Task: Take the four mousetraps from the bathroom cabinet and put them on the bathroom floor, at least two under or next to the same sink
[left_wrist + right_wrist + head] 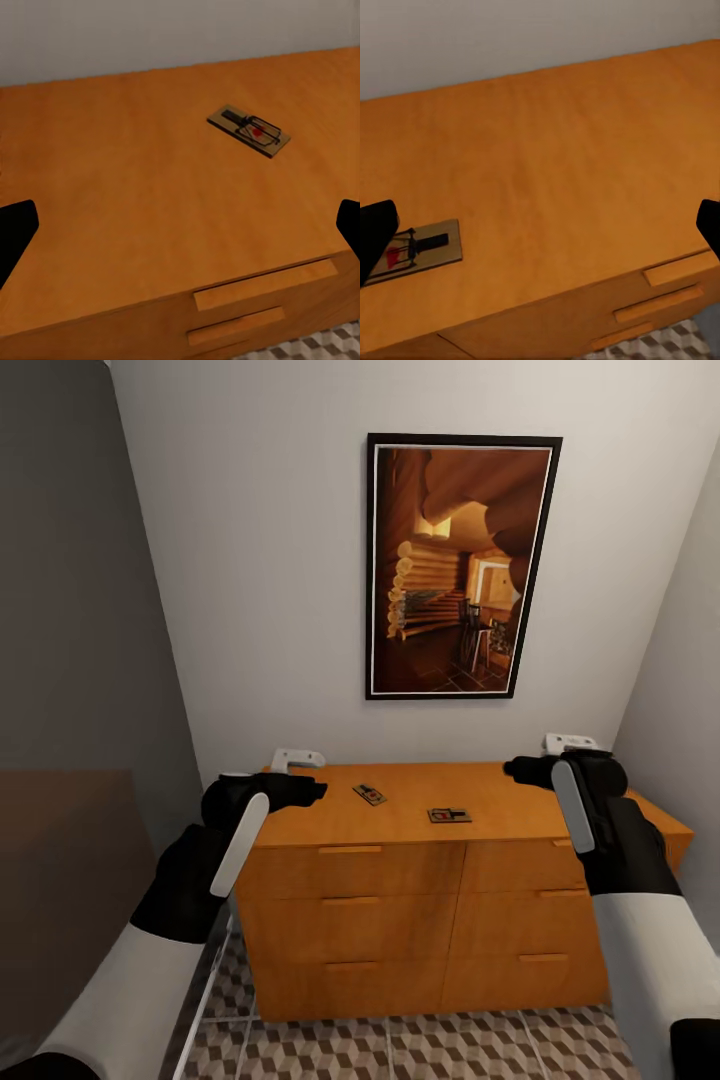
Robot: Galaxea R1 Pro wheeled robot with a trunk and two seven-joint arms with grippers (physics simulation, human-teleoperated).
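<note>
Lying flat, mousetraps (369,794) angled differently.

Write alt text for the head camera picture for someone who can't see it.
Two mousetraps lie apart on the flat top of an orange-brown cabinet against a white wall. The left hand and right hand hover at its two ends, holding nothing. A framed picture hangs above; cube-patterned floor tiles show below.

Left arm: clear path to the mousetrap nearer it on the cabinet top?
Probably yes. That mousetrap lies flat on the cabinet top with bare wood between it and the open left gripper, nothing in the way.
</note>
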